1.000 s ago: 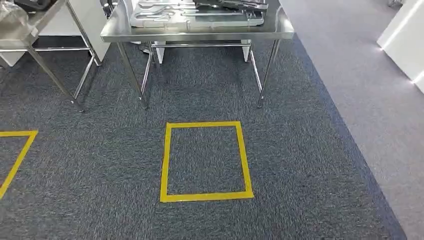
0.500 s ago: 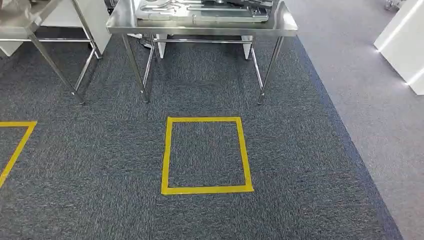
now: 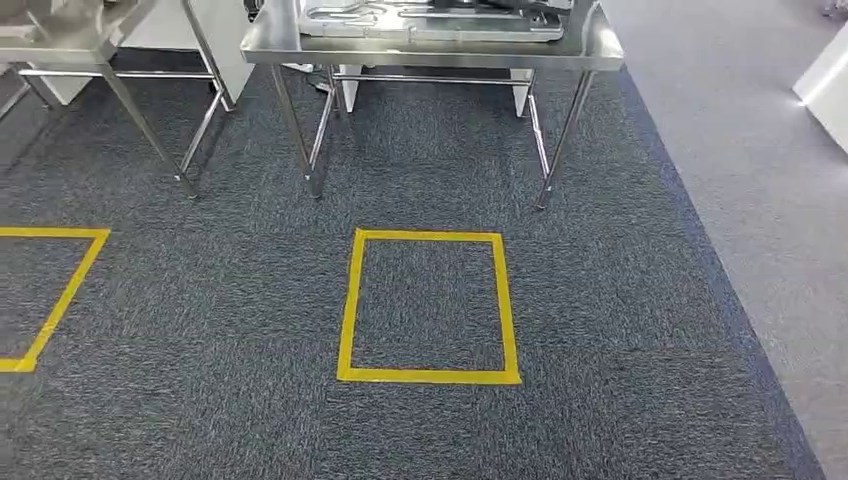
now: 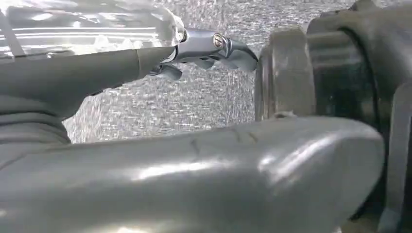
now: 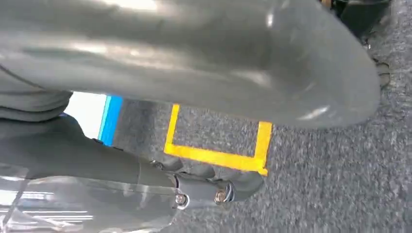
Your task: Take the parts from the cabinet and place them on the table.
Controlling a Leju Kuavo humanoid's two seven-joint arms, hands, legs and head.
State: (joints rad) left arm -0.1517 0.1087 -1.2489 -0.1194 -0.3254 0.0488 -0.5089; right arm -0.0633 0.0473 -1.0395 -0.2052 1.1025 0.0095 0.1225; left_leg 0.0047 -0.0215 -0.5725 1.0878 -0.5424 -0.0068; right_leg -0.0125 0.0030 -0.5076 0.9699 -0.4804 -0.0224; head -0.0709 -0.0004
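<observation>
Near: both hands at a clear plastic bag, left hand (image 4: pixel 145 160) and right hand (image 5: pixel 160 63) open and empty; contents unreadable. Yellow tape square (image 3: pixel 430 305) on carpet. Far: steel table (image 3: pixel 300 45), tray (image 3: pixel 440 25) of metal parts along its front edge.

Dark speckled carpet (image 3: pixel 600 420) underfoot, yellow tape square (image 3: pixel 430 306) dead centre, second tape outline (image 3: pixel 50 290) at 9 o'clock. Steel-legged table (image 3: pixel 430 50) at 12, another steel table (image 3: pixel 90 45) at 11. Lighter grey floor strip (image 3: pixel 760 180) at 2–3 o'clock.
</observation>
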